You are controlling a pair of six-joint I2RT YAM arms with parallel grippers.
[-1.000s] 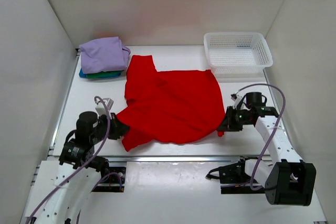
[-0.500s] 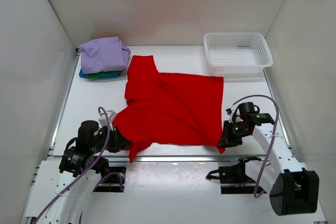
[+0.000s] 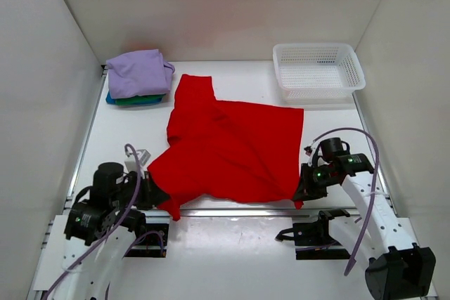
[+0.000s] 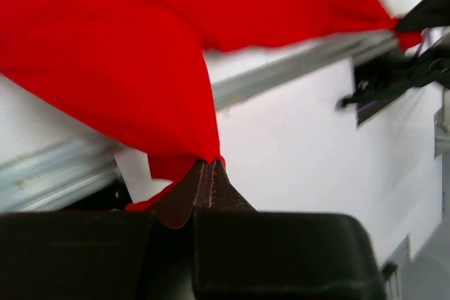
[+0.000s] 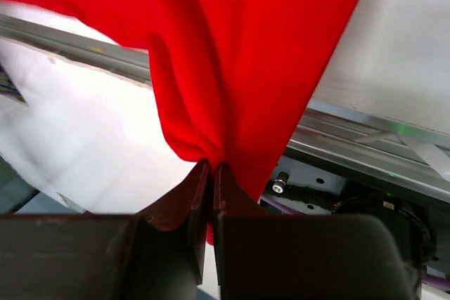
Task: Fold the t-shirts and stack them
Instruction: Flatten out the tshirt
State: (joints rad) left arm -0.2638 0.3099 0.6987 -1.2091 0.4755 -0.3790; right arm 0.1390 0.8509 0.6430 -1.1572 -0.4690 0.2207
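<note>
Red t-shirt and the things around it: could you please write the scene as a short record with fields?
red t-shirt: spread on the table, near corners at the front edge
left gripper: shut on the near left corner of the red t-shirt
right gripper: shut on the near right corner
far left corner: lavender t-shirt, folded, on top of teal and green t-shirts
basket: white mesh, far right, nothing visible inside

**Colours at a glance**

The red t-shirt (image 3: 232,152) is plain and bright. The lavender t-shirt (image 3: 138,72) is plain too; under it show a teal-blue t-shirt (image 3: 112,98) and a green t-shirt (image 3: 145,100) (slivers only). The basket (image 3: 320,91) is white mesh, the table (image 3: 119,138) white, the cables (image 3: 348,130) lilac.
</note>
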